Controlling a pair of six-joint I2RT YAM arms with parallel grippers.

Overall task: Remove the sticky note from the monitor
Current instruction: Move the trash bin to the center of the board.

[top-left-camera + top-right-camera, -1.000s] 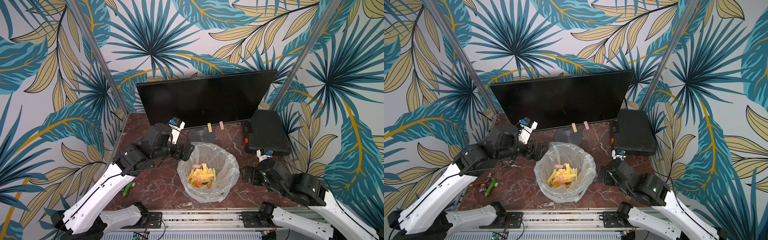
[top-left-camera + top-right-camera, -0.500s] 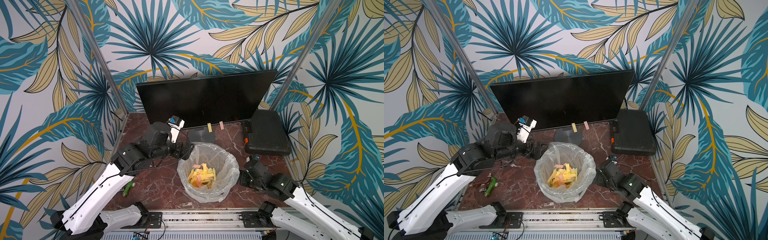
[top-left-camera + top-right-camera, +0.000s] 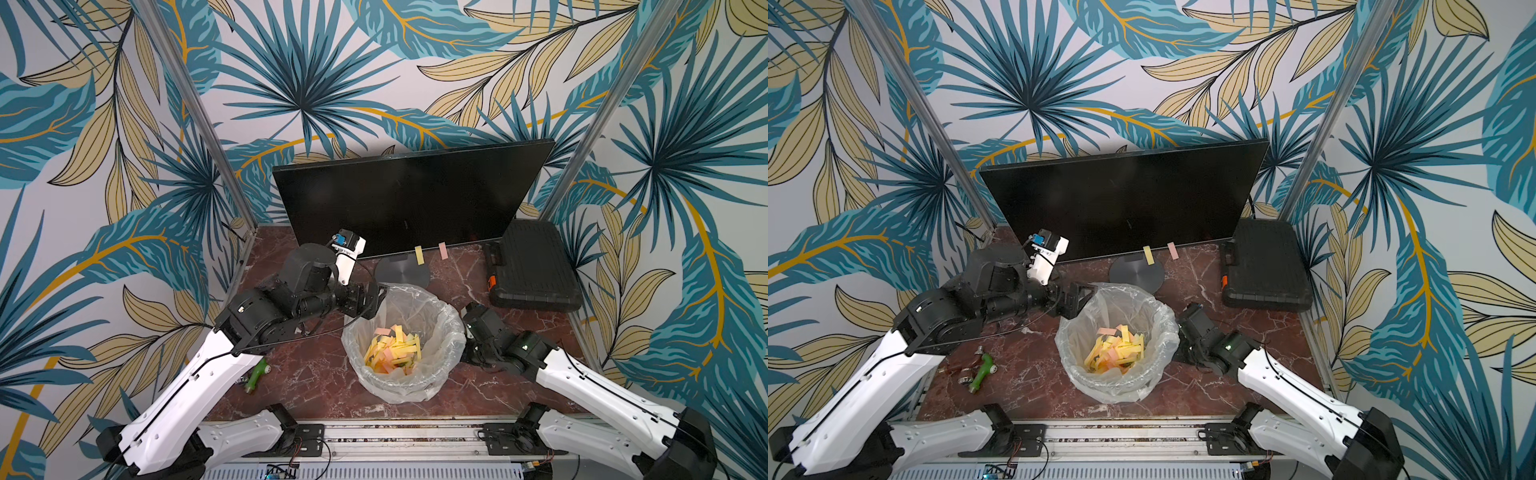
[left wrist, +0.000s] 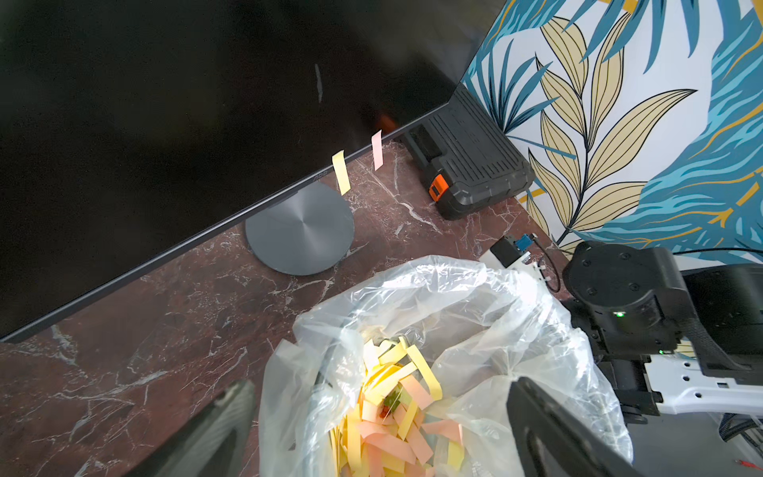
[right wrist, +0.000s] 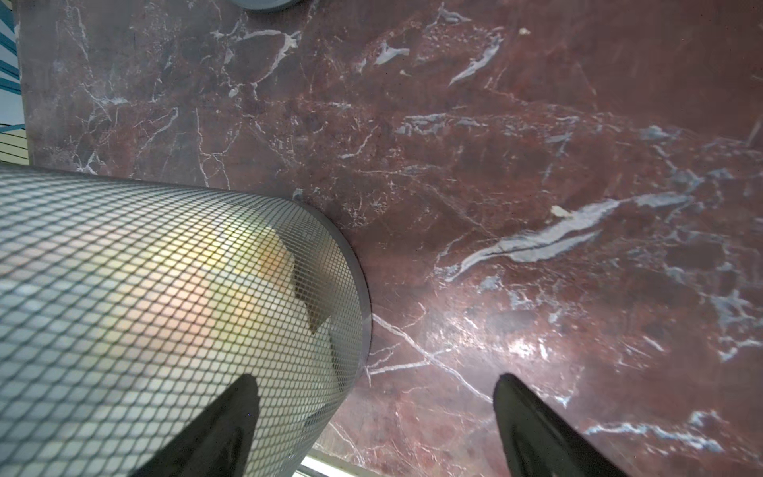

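The monitor [image 3: 407, 199] [image 3: 1121, 203] stands at the back of the table, black and dark. Two sticky notes hang from its lower edge right of the stand: a yellow one [image 3: 419, 254] [image 4: 341, 172] and a pink one [image 3: 443, 250] [image 4: 377, 149]. My left gripper [image 3: 370, 299] [image 4: 380, 392] hovers open over the bin's back-left rim, nothing between its fingers. My right gripper [image 5: 375, 382] is open and empty, low over the table and pointing down beside the bin's mesh wall. Its wrist [image 3: 490, 332] hides the fingers in both top views.
A mesh bin [image 3: 405, 374] [image 5: 165, 289] lined with a clear bag holds several yellow and pink strips. The monitor's round grey base [image 4: 301, 229] lies behind it. A black ribbed case [image 3: 532, 266] sits back right. A green tool [image 3: 257, 372] lies front left.
The right arm has swung left and down to the bin's right side, its jaws narrowing a little. The left arm has barely shifted.
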